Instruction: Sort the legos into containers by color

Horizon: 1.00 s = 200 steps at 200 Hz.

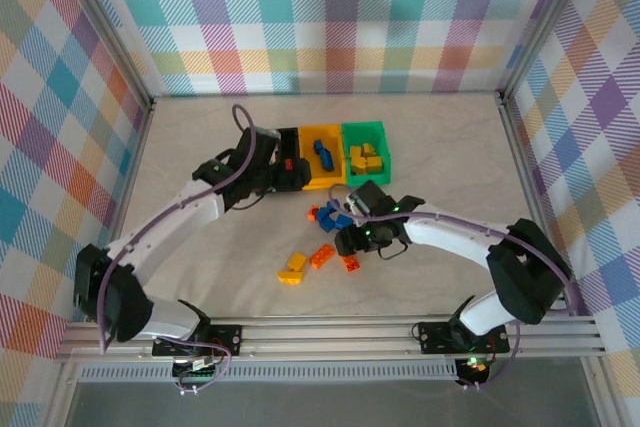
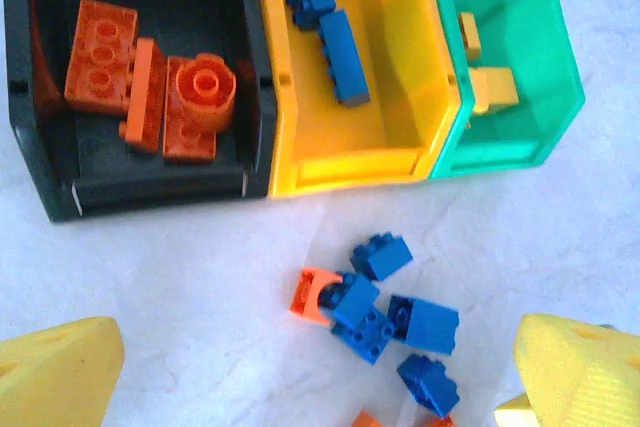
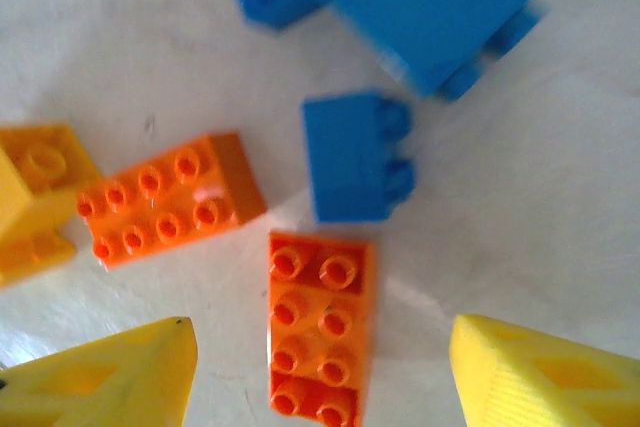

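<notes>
Gaping left tool (image 2: 318, 352), right tool (image 3: 322, 382) straddling lego (image 3: 318, 317)

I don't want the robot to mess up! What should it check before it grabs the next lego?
1. Left gripper open and empty: ok.
2. Right gripper straddles the studs-up orange brick: ok.
3. Brick gripped: not ok, the fingers stand apart from it.
4. Blue brick next to it clear of the grab: cannot tell.
5. Black bin has room beside its orange bricks: ok.
</notes>
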Motion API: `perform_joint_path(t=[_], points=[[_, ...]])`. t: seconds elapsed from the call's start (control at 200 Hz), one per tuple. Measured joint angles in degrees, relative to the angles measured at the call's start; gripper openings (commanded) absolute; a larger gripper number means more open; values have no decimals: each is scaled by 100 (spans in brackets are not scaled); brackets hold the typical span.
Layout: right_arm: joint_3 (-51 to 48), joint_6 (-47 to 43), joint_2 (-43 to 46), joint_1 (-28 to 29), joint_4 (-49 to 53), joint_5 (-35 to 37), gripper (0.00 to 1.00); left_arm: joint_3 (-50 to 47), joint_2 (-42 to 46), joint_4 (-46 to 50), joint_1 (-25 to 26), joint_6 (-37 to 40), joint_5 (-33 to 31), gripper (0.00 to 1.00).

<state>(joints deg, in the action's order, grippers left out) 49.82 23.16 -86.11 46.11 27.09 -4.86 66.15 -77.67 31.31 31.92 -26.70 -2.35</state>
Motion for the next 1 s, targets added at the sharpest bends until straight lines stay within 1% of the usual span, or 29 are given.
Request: perform_joint_path(t=[0.075, 0.16, 0.26, 0.315, 0.42, 0.5, 0.625, 0.745, 0.82, 0.9, 1.0], points=[[-33, 13, -164, 278, 37, 83, 68, -415, 304, 13, -13, -96, -9, 100], [-35, 24, -337, 437, 59, 240, 67, -813, 590, 81, -17, -199, -26, 100], [-35, 52, -557, 549, 79, 492, 62, -1167, 918, 184, -17, -269, -31, 100], [-20, 72, -603, 570, 96, 621, 56, -1292, 1064, 245, -17, -291, -52, 100], [-9, 149, -610, 575, 146, 785, 42, -1440, 1263, 326, -17, -352, -127, 100], [-11, 140, -608, 575, 166, 828, 33, -1526, 1357, 369, -17, -378, -186, 100], [-11, 153, -531, 575, 162, 861, 25, -1613, 1434, 459, -20, -398, -275, 100], [2, 107, -271, 575, 240, 852, 23, -1681, 1464, 474, -24, -409, -332, 100], [205, -22, -146, 575, 400, 813, 22, -1786, 1532, 476, -28, -439, -354, 100], [748, -214, -201, 573, 538, 761, 21, -1934, 1657, 514, -33, -490, -376, 100], [1744, -459, -544, 494, 509, 627, 21, -2044, 1788, 643, -35, -529, -387, 100]])
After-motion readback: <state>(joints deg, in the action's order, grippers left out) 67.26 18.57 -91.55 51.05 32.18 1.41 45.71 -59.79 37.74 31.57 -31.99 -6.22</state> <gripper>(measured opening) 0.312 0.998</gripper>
